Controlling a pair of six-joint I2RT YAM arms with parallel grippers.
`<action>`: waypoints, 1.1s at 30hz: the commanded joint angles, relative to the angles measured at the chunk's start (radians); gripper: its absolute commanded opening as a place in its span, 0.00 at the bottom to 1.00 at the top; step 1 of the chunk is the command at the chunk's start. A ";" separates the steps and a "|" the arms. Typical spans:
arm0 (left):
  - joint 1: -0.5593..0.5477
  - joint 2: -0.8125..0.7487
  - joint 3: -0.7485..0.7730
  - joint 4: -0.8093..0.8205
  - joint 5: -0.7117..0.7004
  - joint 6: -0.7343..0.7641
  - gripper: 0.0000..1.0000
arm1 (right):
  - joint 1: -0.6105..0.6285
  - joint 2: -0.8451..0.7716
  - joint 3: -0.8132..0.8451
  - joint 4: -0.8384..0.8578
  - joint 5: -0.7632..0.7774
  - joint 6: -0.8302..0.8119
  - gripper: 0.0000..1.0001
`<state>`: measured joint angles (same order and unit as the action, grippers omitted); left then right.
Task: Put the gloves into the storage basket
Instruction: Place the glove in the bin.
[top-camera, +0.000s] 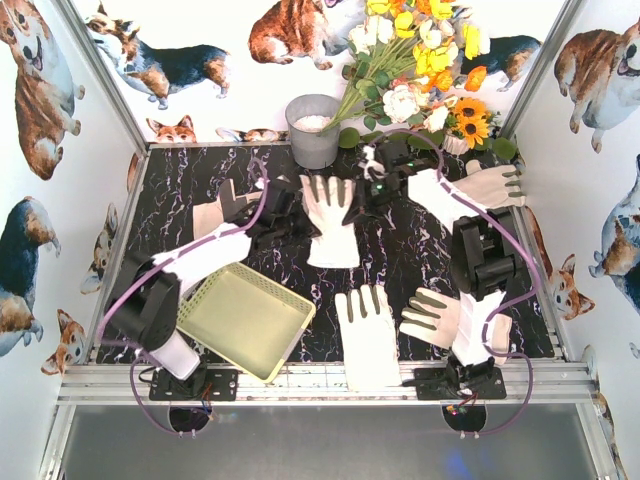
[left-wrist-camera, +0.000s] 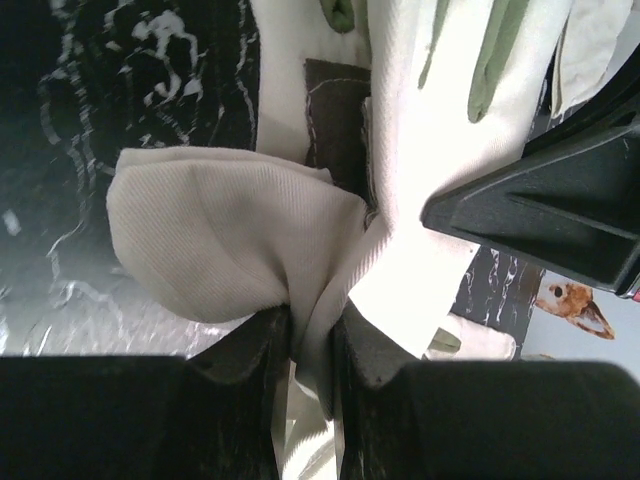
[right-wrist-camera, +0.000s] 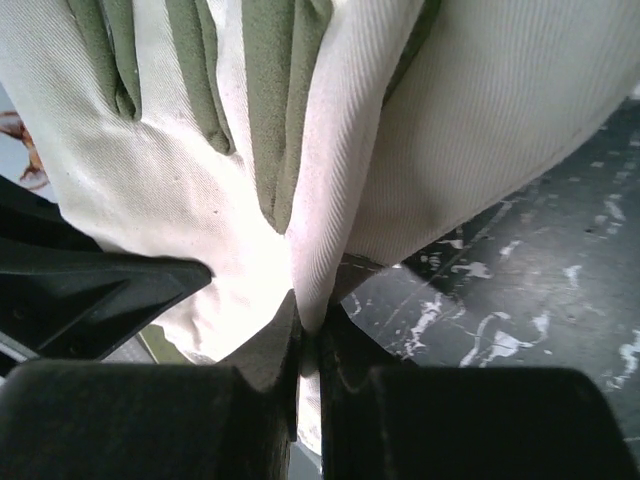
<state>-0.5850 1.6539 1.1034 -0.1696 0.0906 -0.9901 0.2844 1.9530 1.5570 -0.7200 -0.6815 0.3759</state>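
While both arms stretch out over the black, white-veined marble-look surface (top-camera: 400, 265), they share one glove (top-camera: 330, 235) held up in the air above mid-surface, fingers pointing away. Left gripper (left-wrist-camera: 318, 322) is clamped on a bunched fold of plain cream twill; the cloth puffs into a rounded lobe above its black wedge-shaped fingers (left-wrist-camera: 250, 350). Right gripper (right-wrist-camera: 308, 322) is pinched shut on a ridge of the same glove, fine ribbed weave with olive-grey finger patches stitched on. Storage basket (top-camera: 215, 283) sits near-left by the left arm's base, set at an angle: shallow rectangle, pale yellow-green plastic, lattice walls. The held glove is apart from it, further back. Patched white glove (top-camera: 365, 335) lies flat just right of the basket; another patched glove (top-camera: 435, 318) lies beside that, partly under the right arm. Grey metal bucket (top-camera: 313, 135) stands at the back.
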 joint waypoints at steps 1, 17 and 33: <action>-0.031 -0.123 -0.034 -0.192 -0.079 -0.049 0.00 | 0.095 -0.062 0.107 -0.025 0.014 -0.030 0.00; -0.085 -0.493 -0.092 -0.749 -0.172 -0.240 0.00 | 0.445 0.001 0.292 -0.076 0.031 -0.050 0.00; -0.085 -0.593 -0.087 -1.061 -0.128 -0.321 0.00 | 0.638 0.178 0.509 -0.180 0.098 -0.165 0.00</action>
<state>-0.6491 1.0912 1.0191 -1.1587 -0.1108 -1.2655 0.9009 2.1033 1.9694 -0.9520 -0.6170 0.2657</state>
